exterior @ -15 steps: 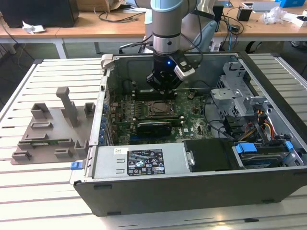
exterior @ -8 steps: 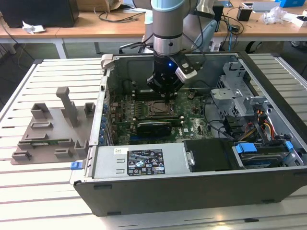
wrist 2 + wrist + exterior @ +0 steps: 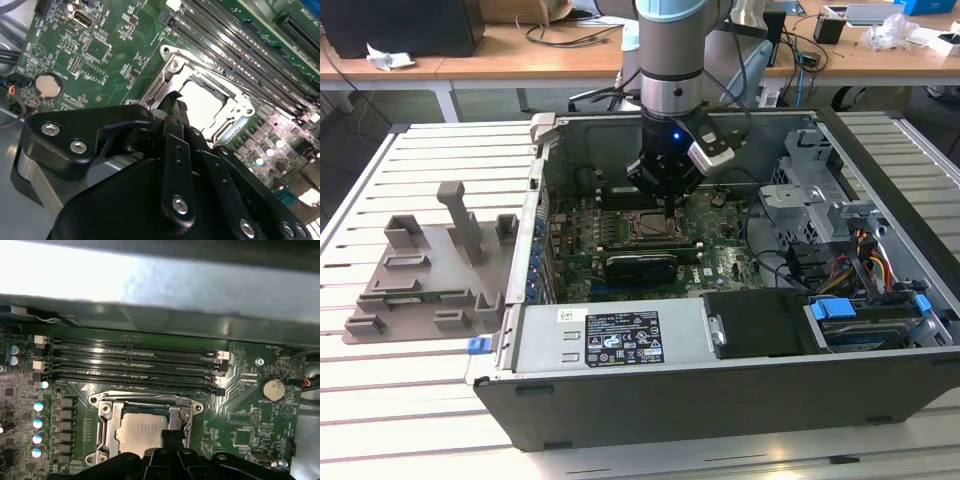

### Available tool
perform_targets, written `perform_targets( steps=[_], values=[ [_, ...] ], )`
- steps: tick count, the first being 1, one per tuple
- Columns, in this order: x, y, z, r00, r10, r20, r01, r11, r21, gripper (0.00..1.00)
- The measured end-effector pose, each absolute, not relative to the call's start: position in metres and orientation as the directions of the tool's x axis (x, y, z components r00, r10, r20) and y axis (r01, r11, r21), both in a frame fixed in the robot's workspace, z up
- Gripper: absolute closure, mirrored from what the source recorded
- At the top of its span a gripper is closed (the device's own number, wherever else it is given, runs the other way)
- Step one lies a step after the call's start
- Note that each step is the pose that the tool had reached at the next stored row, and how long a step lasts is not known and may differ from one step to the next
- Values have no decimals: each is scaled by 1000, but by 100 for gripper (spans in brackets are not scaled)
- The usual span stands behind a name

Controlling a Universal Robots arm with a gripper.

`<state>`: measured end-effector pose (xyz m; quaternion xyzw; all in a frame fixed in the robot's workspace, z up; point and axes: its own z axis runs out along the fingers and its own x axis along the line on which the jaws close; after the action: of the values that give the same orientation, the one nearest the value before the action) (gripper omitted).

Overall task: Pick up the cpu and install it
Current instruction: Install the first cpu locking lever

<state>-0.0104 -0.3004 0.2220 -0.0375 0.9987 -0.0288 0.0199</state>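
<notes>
In the exterior view, the arm reached down into the open computer case (image 3: 880,330), which lay on its side on the slatted worktop (image 3: 420,400). The end effector (image 3: 667,212) hung just over the socket frame (image 3: 645,226) on the motherboard (image 3: 720,250). On the worktop at the exterior view's left, right beside the case, sat a grey plastic tray (image 3: 420,280) with upright blocks. Inside the case, a grey power supply with a label (image 3: 615,340) ran along the near wall, and a metal drive cage (image 3: 820,195) with bundled cables (image 3: 865,262) filled the exterior view's right end.

Both wrist views gave what the exterior view could not: the cpu (image 3: 142,432) lay flat inside the socket frame (image 3: 145,405), its pale metal top facing up, also seen in the second wrist view (image 3: 202,102) within the frame (image 3: 170,65). The end effector's fingers (image 3: 172,107) were drawn together, tips meeting at the edge of the frame just beside the cpu; whether they touched it could not be told. The first wrist view showed four memory slots (image 3: 135,362) beside the socket and a coin battery (image 3: 273,388); the second wrist view also showed that battery (image 3: 48,86).
</notes>
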Motion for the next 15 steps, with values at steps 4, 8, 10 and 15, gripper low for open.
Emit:
perform_targets(
  steps=[4, 8, 10, 15],
  values=[
    [-10, -300, 229, -996, -76, -38, -74, 996, -59, 89],
    [-10, -300, 245, -996, -76, -38, -74, 996, -59, 89],
    [-10, -300, 253, -996, -76, -38, -74, 996, -59, 89],
    [-10, -300, 268, -996, -76, -38, -74, 996, -59, 89]
  ],
)
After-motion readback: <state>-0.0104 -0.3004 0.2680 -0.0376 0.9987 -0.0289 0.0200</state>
